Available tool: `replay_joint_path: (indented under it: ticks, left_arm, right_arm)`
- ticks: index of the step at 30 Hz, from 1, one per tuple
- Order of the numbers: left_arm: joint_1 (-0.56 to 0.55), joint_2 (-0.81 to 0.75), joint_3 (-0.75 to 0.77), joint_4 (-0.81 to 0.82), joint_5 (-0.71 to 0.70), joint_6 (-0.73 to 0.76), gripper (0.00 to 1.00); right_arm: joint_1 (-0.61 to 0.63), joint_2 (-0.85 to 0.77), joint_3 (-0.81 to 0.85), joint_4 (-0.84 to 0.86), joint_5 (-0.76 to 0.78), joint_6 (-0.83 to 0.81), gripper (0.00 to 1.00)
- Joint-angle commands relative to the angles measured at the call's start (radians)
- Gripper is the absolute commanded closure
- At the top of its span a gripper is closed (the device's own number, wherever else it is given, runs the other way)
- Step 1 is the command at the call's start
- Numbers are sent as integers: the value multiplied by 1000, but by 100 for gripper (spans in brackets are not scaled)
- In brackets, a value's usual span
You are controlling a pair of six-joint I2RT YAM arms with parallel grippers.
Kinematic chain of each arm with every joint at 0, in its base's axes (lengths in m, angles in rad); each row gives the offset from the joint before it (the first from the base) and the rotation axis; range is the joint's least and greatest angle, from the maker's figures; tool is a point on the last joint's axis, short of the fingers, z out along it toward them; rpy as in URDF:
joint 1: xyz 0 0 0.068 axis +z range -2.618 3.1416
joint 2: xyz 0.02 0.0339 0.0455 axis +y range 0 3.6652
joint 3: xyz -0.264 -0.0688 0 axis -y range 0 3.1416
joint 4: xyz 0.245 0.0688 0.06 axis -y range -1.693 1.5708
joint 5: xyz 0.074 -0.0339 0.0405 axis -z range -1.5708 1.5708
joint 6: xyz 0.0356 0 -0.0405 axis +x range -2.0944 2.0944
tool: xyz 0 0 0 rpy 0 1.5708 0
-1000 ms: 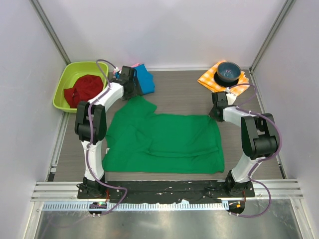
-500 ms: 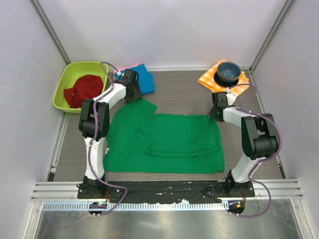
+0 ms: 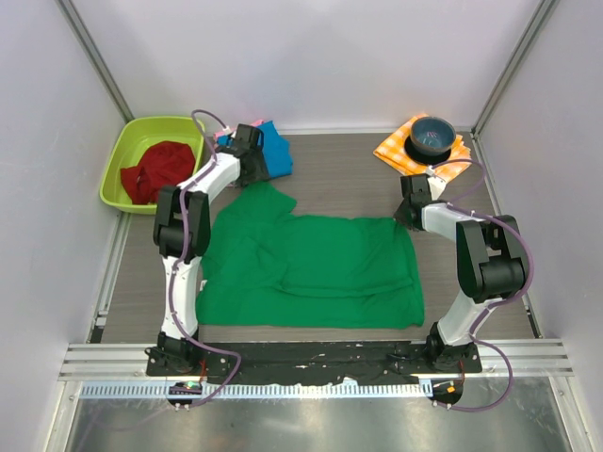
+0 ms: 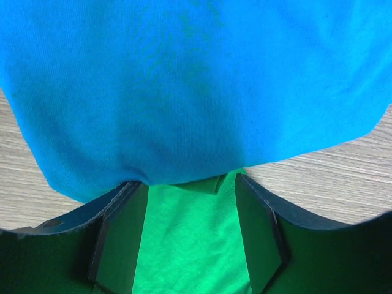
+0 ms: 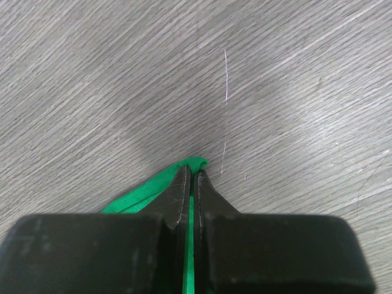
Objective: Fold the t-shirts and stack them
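Pinching soft green t-shirt (image 5: 146, 190) corner, right gripper (image 5: 191, 173) closed; left gripper (image 4: 188, 187) parted at smooth blue t-shirt (image 4: 196, 86).

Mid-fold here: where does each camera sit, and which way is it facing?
Top: above and behind the bases, looking down on the table; both arms show.
Left wrist: on the left end effector, facing the blue shirt; its open fingers show.
Right wrist: on the right end effector, facing the table; its fingers pinch the green shirt.
Shared: all three show that green shirt.
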Motion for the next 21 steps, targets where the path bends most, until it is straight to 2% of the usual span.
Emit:
replay_joint_path:
  ticks: [1,6,13,21]
  left_arm:
    - [-1,18,56,-1,-28,29,38]
    - [-1,35,76,-13,-32,31,43]
    - [-1,9,48,1,-41,36,62]
    - [1,-52,-5,11,-44,31,71]
  right_arm:
    - [8,-6,-21,-22,-41,-1,99]
    - [10,1,-21,-19,-43,-2,99]
    - [17,14,-16,-11,-49,-2,99]
    - [22,18,-13,-12,-50,-4,99]
